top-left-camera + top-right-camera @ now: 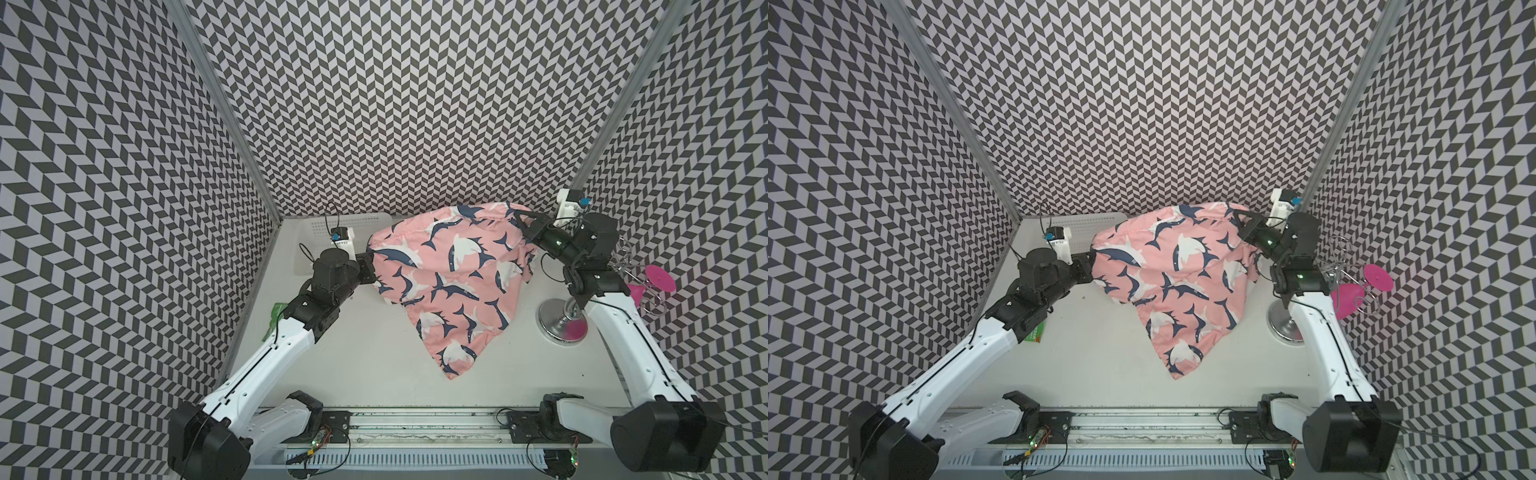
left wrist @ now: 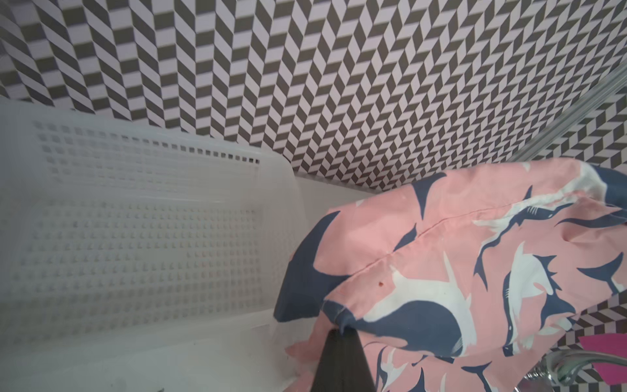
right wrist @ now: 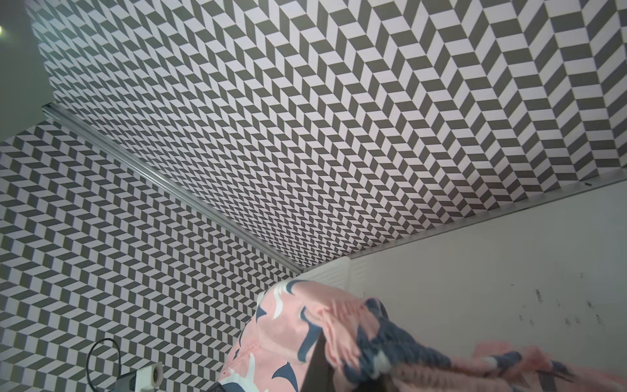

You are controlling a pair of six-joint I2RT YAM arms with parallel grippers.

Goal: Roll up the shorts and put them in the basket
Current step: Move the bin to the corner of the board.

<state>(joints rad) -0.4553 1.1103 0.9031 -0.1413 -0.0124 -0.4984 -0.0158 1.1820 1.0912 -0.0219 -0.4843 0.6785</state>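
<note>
The pink shorts with navy and white sharks hang stretched above the white table between my two grippers, one leg trailing down toward the table's front. At the cloth's left edge my left gripper is shut on a corner of the shorts; its dark fingers pinch a fold. My right gripper is shut on the gathered waistband of the shorts near the back right corner, with its dark finger partly buried in fabric.
A white perforated basket lies in the back left corner behind my left wrist. A small green packet sits by the left wall. A chrome stand with pink discs is at the right.
</note>
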